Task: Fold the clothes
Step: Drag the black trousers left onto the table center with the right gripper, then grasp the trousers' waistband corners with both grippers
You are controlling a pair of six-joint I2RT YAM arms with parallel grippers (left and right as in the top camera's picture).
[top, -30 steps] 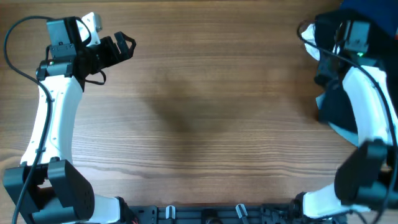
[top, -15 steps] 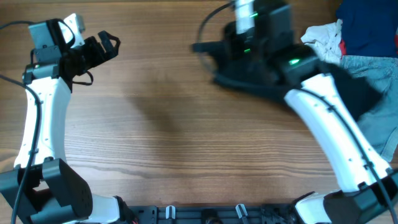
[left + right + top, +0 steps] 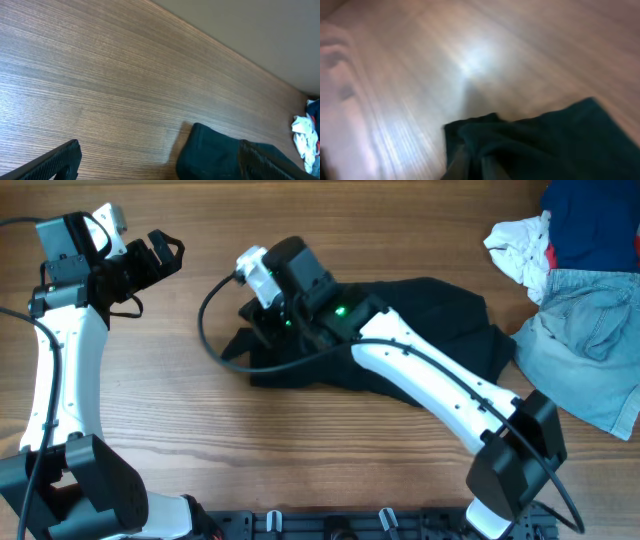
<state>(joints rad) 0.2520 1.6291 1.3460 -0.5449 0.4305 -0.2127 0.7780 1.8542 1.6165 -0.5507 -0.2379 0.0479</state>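
Note:
The black garment [image 3: 430,330] lies crumpled across the middle of the table. My right gripper [image 3: 262,332] is at its left end, low over the table, with the jaws starting to open on a fold of it. In the blurred right wrist view the black garment [image 3: 550,142] bunches between the fingers [image 3: 465,167]. My left gripper [image 3: 165,252] is open and empty at the far left, well apart from the cloth. In the left wrist view the garment's [image 3: 210,155] left end shows between the spread fingertips [image 3: 57,160].
A pile of other clothes lies at the far right: a white cloth [image 3: 520,240], a dark blue cloth [image 3: 595,215] and grey-blue denim shorts [image 3: 590,345]. The white cloth also shows in the left wrist view [image 3: 302,135]. The right arm's cable [image 3: 212,330] loops left of the garment.
My right arm has swept from the pile at the far right to the centre-left, dragging the black garment out across the table. My left gripper has shifted slightly left.

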